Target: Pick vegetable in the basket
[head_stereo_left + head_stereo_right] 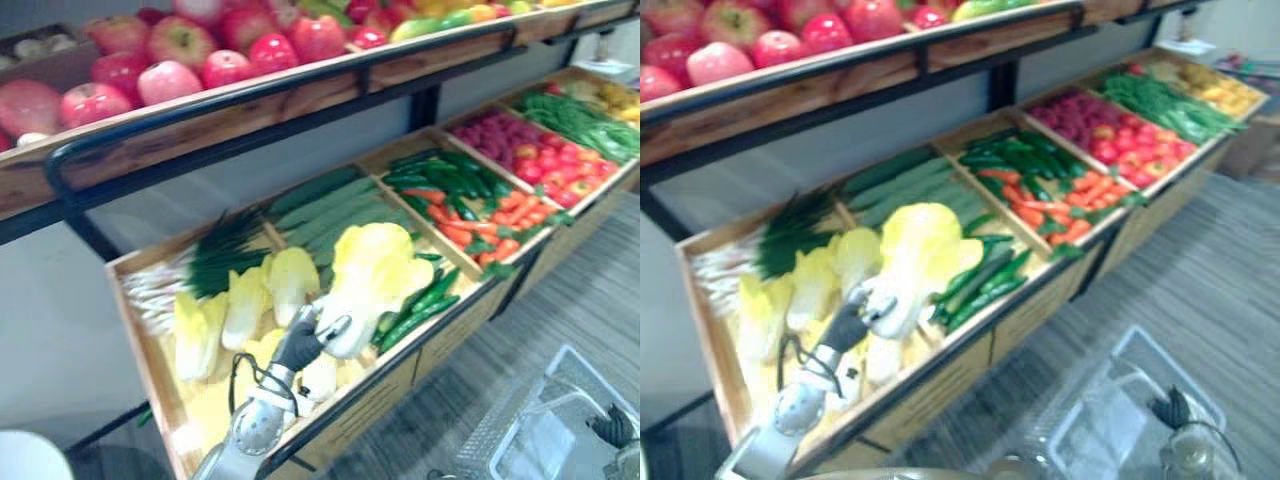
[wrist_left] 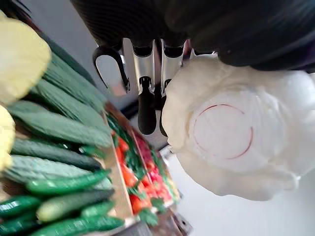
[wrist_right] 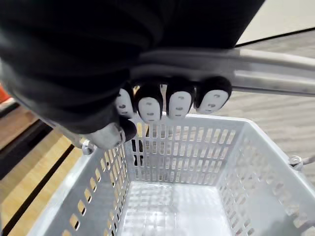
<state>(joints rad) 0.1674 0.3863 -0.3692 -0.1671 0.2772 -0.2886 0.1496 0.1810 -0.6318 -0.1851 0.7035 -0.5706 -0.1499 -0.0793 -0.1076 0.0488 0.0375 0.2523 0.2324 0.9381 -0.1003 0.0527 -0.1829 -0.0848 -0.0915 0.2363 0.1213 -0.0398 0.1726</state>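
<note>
The left hand is clasped on the white stem end of a big pale yellow leafy cabbage. Its silver, dark-tipped fingers curl against the rim of the cut base. The head tilts up and away from the hand, over the slanted wooden produce bin on the lower shelf. Smaller yellow-white cabbage heads lie packed just beside the hand on its left. Past them is a bunch of spring onions with white stalks and dark green tops. On the held cabbage's other side, short smooth dark green cucumbers lie close under its leaves, and long ridged green cucumbers sit behind it. Orange carrots fill the next compartment, mixed with green vegetables. Red apples line the upper shelf, which overhangs the back of the bin. The right hand is wrapped tight round the grey bar handle of a pale perforated plastic shopping basket. The basket hangs low over the striped floor, well apart from the cabbage.
</note>
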